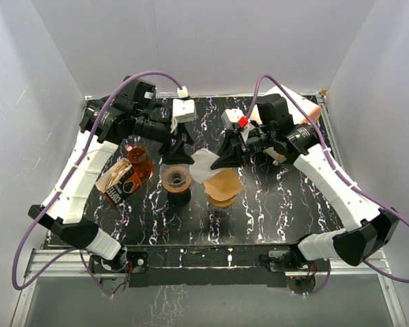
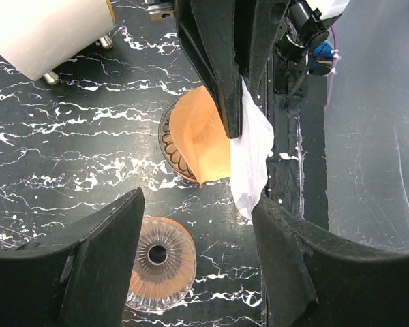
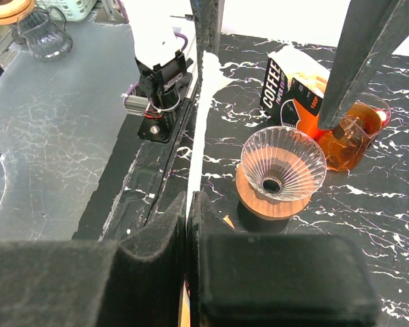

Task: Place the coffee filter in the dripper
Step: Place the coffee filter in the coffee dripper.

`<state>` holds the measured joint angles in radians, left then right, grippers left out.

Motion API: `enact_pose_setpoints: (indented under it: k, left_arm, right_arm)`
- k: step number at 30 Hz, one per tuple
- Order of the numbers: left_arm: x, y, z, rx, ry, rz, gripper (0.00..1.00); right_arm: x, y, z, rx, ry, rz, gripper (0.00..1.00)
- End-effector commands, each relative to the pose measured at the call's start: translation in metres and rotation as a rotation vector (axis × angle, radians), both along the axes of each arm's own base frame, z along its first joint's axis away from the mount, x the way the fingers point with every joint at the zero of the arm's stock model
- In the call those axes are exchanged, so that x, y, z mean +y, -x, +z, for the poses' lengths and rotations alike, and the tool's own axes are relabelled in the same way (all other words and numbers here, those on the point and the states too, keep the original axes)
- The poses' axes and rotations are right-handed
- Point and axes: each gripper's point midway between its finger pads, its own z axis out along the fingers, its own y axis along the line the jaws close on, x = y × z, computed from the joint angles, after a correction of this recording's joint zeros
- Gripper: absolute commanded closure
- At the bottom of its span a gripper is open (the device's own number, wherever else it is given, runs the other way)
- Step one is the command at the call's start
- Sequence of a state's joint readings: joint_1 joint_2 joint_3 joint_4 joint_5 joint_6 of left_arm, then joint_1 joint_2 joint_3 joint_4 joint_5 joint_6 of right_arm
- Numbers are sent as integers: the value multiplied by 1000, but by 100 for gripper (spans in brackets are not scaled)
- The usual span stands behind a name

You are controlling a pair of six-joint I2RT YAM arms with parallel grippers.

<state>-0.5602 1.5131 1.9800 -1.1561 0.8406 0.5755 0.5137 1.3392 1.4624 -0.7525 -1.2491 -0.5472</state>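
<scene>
The right gripper (image 3: 189,204) was clamped on a thin white paper coffee filter (image 3: 201,116). Its own wrist camera saw the filter only edge-on, held in the air beside the ribbed clear glass dripper (image 3: 283,163). The top camera showed the sheet's broad face next to a stack of tan paper filters (image 2: 194,136). The left gripper (image 2: 198,204) stood wide and empty, with the dripper showing between its fingers.

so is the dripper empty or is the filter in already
Empty: the dripper is bare glass down to its hole; the right pincer holds the white filter.
</scene>
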Motion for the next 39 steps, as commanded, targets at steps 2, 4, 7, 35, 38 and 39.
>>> enact_pose_setpoints:
  k: [2, 4, 7, 35, 38, 39]
  left_arm:
    - [4, 15, 11, -34, 27, -45, 38]
    - [8, 16, 16, -60, 29, -36, 38]
    - [10, 18, 27, -75, 53, -26, 37]
    - [-8, 18, 30, 58, 155, -1, 44]
    - [-5, 22, 32, 43, 156, -9, 42]
    - [-4, 24, 33, 38, 157, -13, 41]
  right_arm:
    - [-6, 1, 16, -45, -47, -6, 100]
    - [-9, -1, 17, -49, -49, -21, 100]
    - [-14, 0, 17, -84, -52, -26, 99]
    - [-13, 13, 18, -163, -110, 134, 99]
    - [-13, 12, 17, -161, -106, 130, 99]
    - [-13, 12, 16, -157, -105, 128, 99]
